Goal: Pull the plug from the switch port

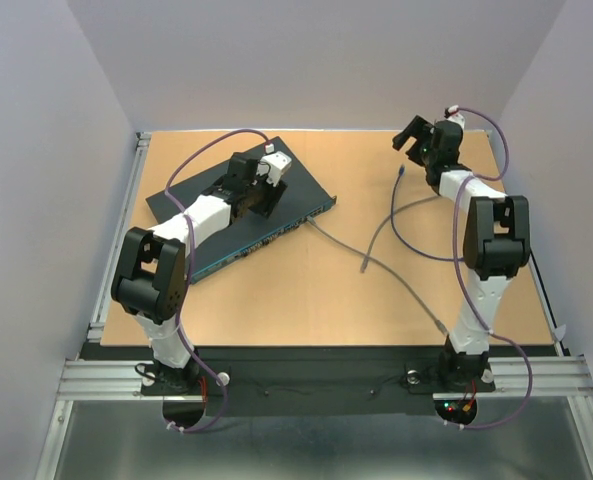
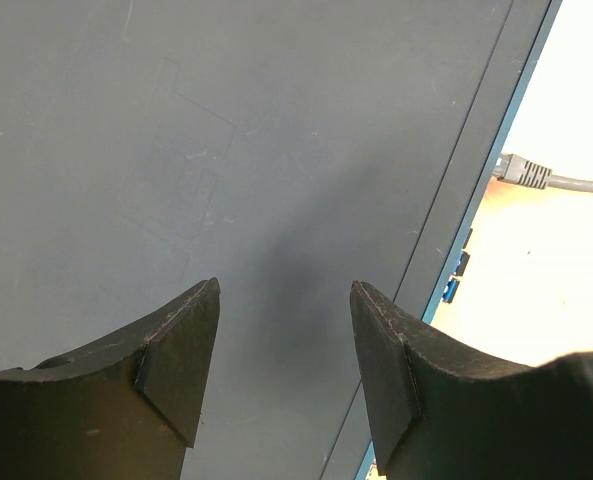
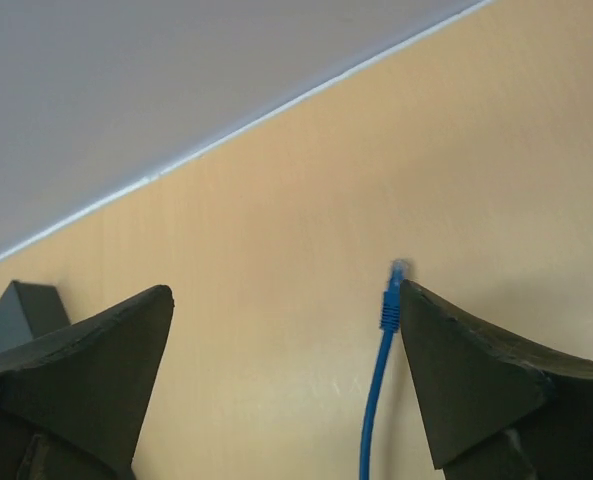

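One grey plug (image 2: 521, 172) is seated in the bluish edge of the switch (image 2: 226, 150), left on the table (image 1: 326, 290); it is judged small, rigid, latched, best pinched at its body, not the limp cable (image 2: 586, 184); the left gripper (image 2: 286, 290), above the switch, and right gripper (image 3: 284, 290) are spread, empty.

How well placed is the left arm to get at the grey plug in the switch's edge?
Probably yes. The left gripper is open over the switch top, and the grey plug sticks out of the port edge close by, with only bare table around it and nothing between.
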Motion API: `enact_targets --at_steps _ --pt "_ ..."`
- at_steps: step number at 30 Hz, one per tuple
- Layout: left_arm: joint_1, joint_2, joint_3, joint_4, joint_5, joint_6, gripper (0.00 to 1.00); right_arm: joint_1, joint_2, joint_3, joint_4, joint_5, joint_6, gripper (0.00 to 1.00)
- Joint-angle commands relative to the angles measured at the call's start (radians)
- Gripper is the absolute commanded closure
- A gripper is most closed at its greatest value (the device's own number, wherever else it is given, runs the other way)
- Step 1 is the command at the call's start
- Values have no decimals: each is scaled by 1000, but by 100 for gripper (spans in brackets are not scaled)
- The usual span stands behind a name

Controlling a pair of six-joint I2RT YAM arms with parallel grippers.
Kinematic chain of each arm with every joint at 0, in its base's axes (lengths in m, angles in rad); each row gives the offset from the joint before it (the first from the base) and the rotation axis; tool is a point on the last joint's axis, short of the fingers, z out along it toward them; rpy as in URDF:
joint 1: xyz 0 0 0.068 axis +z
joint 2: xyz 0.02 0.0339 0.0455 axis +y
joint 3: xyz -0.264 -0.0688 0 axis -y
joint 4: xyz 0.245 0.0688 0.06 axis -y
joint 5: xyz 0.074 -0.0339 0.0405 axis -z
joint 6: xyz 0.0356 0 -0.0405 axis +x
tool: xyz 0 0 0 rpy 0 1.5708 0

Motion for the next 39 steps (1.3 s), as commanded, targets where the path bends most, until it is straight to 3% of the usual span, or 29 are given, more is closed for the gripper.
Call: enact_targets --at_steps 1,6,13,15,18,23,30,35,39 --pt "-4 -50 -2 4 6 15 34 -3 -99 -10 27 -202 -52 0" --pt "-4 -25 10 9 0 8 34 103 -193 -195 22 -461 -155 0" --pt "-5 -10 19 9 -5 -2 34 256 -182 -392 111 -625 -46 4" --pt "-4 -5 16 9 -12 -2 34 281 -117 -408 207 -688 84 9" --pt "-4 -7 12 9 -17 0 34 304 -50 -391 248 -707 113 20" --pt "-4 -1 -8 23 -32 8 34 327 20 -379 303 -713 161 24" --pt "-4 25 -4 23 -37 6 34 350 143 -325 403 -728 279 42" --pt "-4 21 -8 24 -35 9 34 361 192 -305 481 -733 365 45" --pt "-2 21 -11 24 -37 8 34 365 191 -316 501 -698 385 55"
